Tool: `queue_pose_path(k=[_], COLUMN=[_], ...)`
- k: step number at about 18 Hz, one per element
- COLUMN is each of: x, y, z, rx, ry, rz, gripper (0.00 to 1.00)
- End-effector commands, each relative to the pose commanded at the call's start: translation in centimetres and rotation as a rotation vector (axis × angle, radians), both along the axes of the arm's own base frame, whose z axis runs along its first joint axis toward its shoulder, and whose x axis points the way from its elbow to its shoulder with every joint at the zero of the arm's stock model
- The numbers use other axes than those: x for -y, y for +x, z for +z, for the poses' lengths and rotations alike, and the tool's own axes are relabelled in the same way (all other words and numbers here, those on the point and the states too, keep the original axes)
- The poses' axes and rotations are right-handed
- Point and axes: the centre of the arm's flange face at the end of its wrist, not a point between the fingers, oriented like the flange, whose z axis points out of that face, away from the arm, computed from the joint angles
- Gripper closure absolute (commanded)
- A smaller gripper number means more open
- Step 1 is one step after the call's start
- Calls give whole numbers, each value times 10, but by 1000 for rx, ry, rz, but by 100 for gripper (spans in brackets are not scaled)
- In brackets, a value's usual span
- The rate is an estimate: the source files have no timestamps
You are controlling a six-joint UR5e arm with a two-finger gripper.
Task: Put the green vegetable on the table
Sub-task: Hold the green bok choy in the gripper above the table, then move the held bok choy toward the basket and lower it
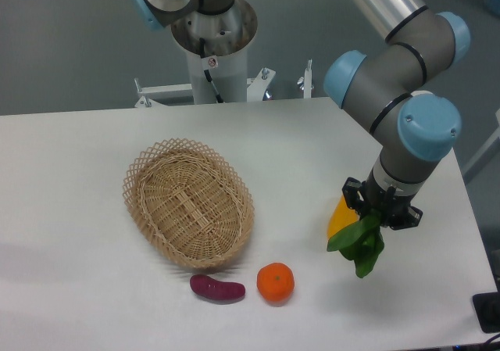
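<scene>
green vegetable — hangs below end effector | above table

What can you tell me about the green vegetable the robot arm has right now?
The leafy dark green toy vegetable hangs from the black two-finger gripper, which is shut on its upper end. Only floppy, soft-looking leaves show, drooping down; its stalk is hidden. It appears lifted above the flat white table, beside a yellow elongated vegetable that its leaves partly overlap.

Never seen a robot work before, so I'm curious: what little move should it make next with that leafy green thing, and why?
Probably lower a little, then let go. The gripper holds the green vegetable with its leaves dangling above the table, beside the yellow vegetable, so releasing now could drop it.
</scene>
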Motion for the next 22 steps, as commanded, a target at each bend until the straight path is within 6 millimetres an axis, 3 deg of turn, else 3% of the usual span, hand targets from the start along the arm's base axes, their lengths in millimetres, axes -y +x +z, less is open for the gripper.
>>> queue_pose_path(k=[17,22], x=[-8,14], y=[13,44], z=[-3,-8], rx=[-12,20], ry=[-20,-29], rz=[-27,-85], gripper=[88,88])
